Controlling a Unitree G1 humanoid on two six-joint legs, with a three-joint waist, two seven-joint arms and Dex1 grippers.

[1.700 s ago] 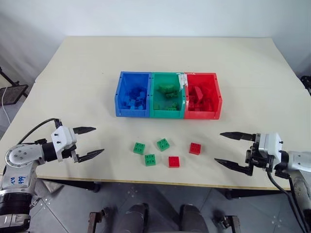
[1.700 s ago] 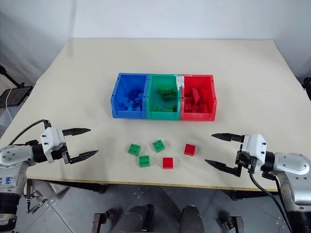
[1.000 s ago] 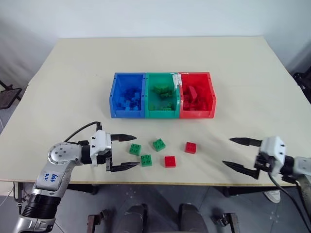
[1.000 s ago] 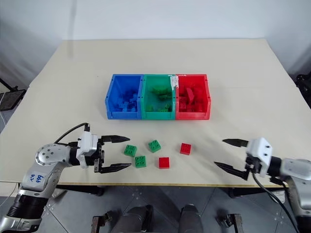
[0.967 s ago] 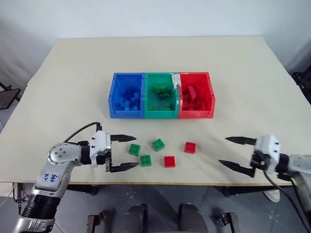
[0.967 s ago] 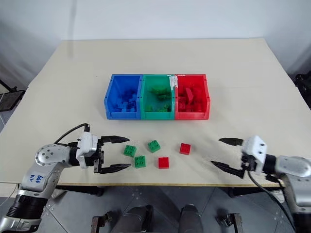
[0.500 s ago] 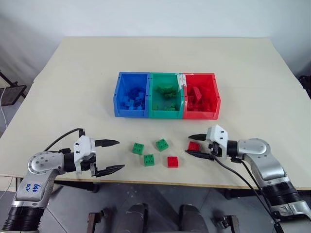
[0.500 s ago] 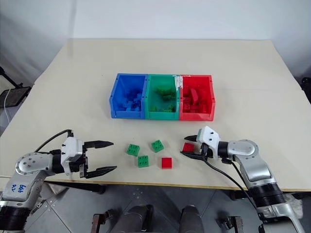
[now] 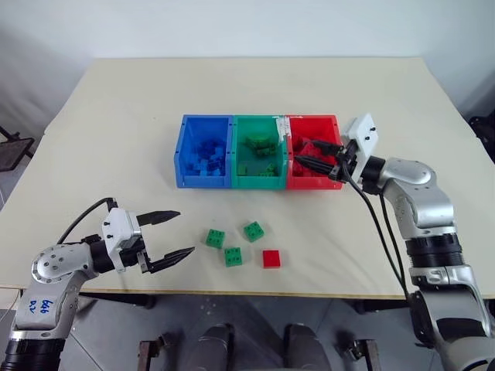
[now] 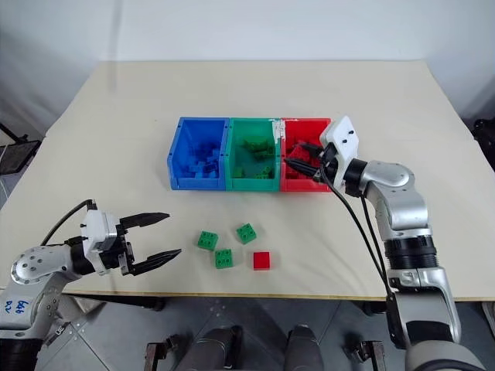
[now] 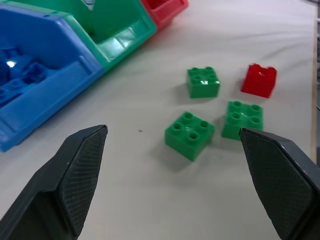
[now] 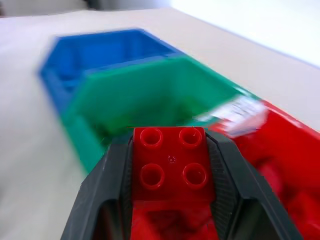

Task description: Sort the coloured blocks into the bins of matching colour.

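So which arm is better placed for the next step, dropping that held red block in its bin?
Right. The right gripper is shut on a red block over the red bin. The left gripper stands open near the green blocks.

Looks like a robotics lab or test room, not a home. Plain cream table (image 9: 116, 116) fills most of the frame, nothing on it but a staged sorting setup: joined blue, green and red bins (image 9: 257, 151) at centre and a few toy blocks (image 9: 241, 246) lower centre. Bare white wall (image 9: 232, 27) across the top. Grey tiled floor (image 10: 116, 340) along the bottom edge. Black metal stand or frame (image 9: 11, 147) at the far left edge, more dark gear at the far right edge, can't tell what
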